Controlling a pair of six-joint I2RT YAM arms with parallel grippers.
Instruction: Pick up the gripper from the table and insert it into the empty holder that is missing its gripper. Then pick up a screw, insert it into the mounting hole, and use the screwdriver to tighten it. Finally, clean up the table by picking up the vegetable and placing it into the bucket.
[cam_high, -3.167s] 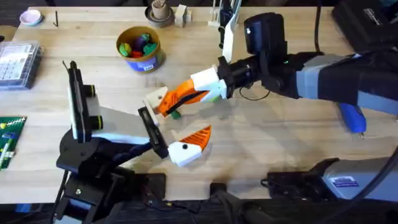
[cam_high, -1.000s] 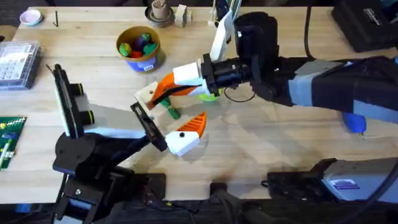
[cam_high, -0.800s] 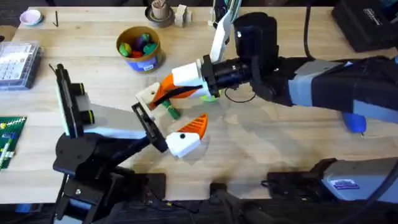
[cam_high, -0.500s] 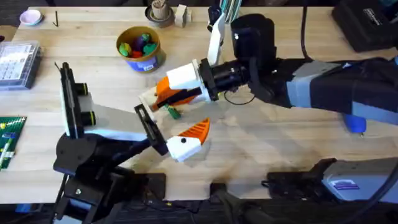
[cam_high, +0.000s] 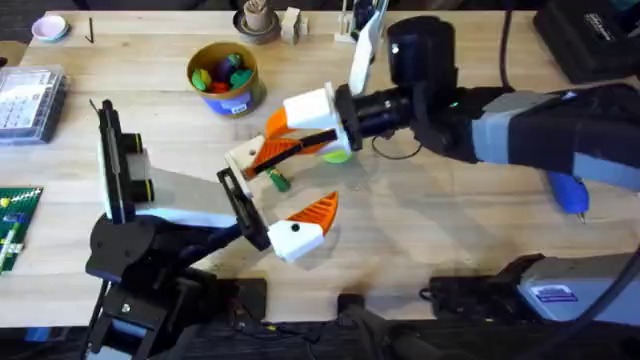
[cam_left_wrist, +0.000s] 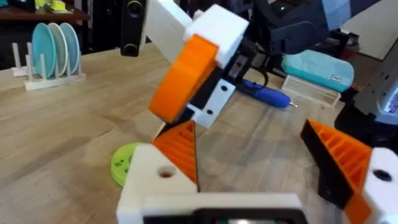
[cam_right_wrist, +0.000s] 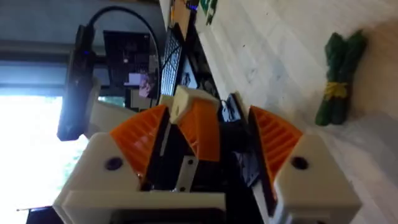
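orange gripper (cam_high: 277, 152) already sits on the left hand's (cam_high: 275, 205) finger; the right hand is pulling back up and away.

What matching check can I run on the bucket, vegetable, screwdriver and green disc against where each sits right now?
Things:
1 bucket
2 vegetable
3 screwdriver
4 green disc

Places:
A near the right edge of the table
B lying flat near the middle
C far side, left of centre, toys inside
D partly hidden beneath the right arm

Pairs: 1-C; 2-B; 3-A; 4-D
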